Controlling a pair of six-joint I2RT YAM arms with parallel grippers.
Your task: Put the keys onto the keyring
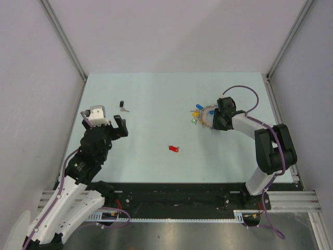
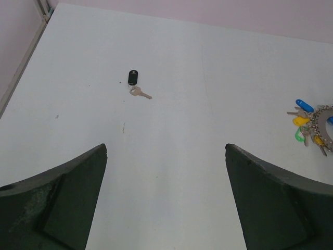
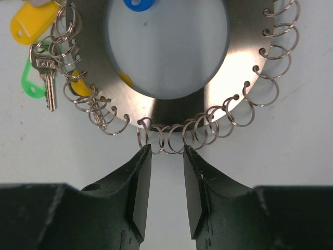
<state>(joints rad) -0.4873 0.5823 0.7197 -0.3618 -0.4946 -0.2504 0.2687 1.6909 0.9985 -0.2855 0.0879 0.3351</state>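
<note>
The keyring (image 1: 209,115) is a flat silver ring fringed with small wire loops, lying at the right of the table. Blue, yellow and green-headed keys (image 1: 196,112) hang on its left side. In the right wrist view the keyring (image 3: 174,112) fills the top; a yellow-headed key (image 3: 31,21) and a green-headed one (image 3: 28,83) sit at its left. My right gripper (image 3: 167,148) is narrowly open, its tips at the near-edge loops, holding nothing. The loose red-headed key (image 1: 173,149) lies mid-table. My left gripper (image 1: 105,121) is wide open and empty (image 2: 166,151).
A black-headed key (image 1: 122,106) lies at the far left of the table and shows ahead of the left fingers (image 2: 134,78). The keyring also shows at the right edge of the left wrist view (image 2: 321,122). Grey walls enclose the table on three sides.
</note>
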